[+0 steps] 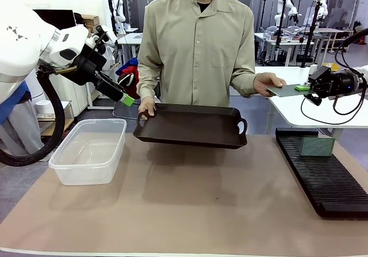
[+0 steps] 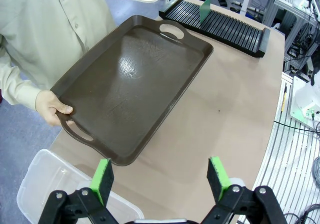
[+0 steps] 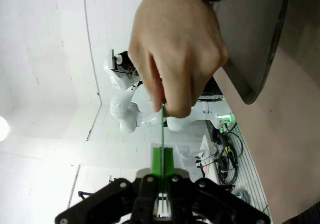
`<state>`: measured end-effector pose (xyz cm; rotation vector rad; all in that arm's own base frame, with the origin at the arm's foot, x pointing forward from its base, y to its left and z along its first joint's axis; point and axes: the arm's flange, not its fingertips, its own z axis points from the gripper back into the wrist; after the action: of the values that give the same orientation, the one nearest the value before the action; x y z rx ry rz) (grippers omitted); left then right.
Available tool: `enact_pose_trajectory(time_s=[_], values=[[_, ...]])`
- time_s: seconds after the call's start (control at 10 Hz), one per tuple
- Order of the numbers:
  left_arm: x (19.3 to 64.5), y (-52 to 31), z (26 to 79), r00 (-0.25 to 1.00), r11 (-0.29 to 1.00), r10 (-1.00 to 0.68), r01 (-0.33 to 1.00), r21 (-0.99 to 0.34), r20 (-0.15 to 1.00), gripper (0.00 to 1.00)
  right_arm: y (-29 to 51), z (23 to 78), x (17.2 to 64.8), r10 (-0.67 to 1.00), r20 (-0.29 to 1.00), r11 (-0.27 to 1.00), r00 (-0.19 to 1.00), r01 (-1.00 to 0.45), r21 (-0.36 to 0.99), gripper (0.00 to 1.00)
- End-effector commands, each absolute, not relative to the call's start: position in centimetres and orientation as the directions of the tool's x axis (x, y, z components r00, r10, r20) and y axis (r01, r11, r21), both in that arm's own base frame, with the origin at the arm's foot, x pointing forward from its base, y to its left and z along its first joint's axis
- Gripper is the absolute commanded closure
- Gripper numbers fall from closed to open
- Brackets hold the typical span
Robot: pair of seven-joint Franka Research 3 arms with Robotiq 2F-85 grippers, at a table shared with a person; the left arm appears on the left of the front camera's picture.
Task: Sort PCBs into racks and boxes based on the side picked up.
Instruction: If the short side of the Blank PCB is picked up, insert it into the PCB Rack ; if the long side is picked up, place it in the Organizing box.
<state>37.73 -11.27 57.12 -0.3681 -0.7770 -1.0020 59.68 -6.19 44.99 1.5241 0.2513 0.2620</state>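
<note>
Near the clear box point(image 1: 86, 173) on the desk point(image 1: 201, 211), the left gripper point(image 2: 160, 176) is hanging with fingers spread; one PCB point(image 1: 316, 146) is standing in the rack point(image 1: 328, 182). Farther off, the right gripper point(image 1: 303, 88) is pinching the second PCB point(image 1: 284, 90) the person's hand point(image 1: 265, 83) is offering, so the handover is seemingly calling next for release and sorting.
</note>
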Motion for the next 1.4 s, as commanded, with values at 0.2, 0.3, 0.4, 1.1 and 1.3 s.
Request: enact_pose_trajectory(time_s=[0.2, 0.3, 0.4, 1.1, 1.3], values=[[37.73, -11.21, 56.96, 0.305, 0.503, -0.616, 0.862, 0.065, 0.726, 0.00, -6.17, 45.01, 59.69, 0.323, 0.000, 0.030, 0.946, -0.010, 0.999, 1.00], [37.73, -11.21, 56.96, 0.305, 0.503, -0.616, 0.862, 0.065, 0.726, 0.00, -6.17, 45.01, 59.69, 0.323, 0.000, 0.030, 0.946, -0.010, 0.999, 1.00], [37.73, -11.21, 56.96, 0.305, 0.503, -0.616, 0.862, 0.065, 0.726, 0.00, -6.17, 45.01, 59.69, 0.323, 0.000, 0.030, 0.946, -0.010, 0.999, 1.00], [37.73, -11.21, 56.96, 0.305, 0.503, -0.616, 0.862, 0.065, 0.726, 0.00, -6.17, 45.01, 59.69, 0.323, 0.000, 0.030, 0.946, -0.010, 0.999, 1.00], [37.73, -11.21, 56.96, 0.305, 0.503, -0.616, 0.862, 0.065, 0.726, 0.00, -6.17, 45.01, 59.69, 0.323, 0.000, 0.030, 0.946, -0.010, 0.999, 1.00]])
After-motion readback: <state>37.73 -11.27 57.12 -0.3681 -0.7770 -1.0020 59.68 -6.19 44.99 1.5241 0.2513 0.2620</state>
